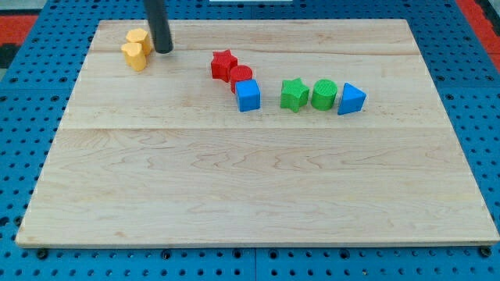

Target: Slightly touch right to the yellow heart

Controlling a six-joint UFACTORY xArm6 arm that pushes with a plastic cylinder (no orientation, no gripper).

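Observation:
Two yellow blocks sit touching at the view's top left: one [139,39] higher up, one [134,56] just below it. Which of them is the heart I cannot tell for certain; the lower one looks heart-like. My tip [164,51] is a dark rod standing just right of the two yellow blocks, very close to the upper one and a small gap from the lower one.
A red star [223,64], a red cylinder [241,76] and a blue cube [248,95] form a touching cluster at centre top. A green star [294,94], a green cylinder [323,94] and a blue triangle [351,99] line up to the right. The wooden board [250,187] lies on a blue pegboard.

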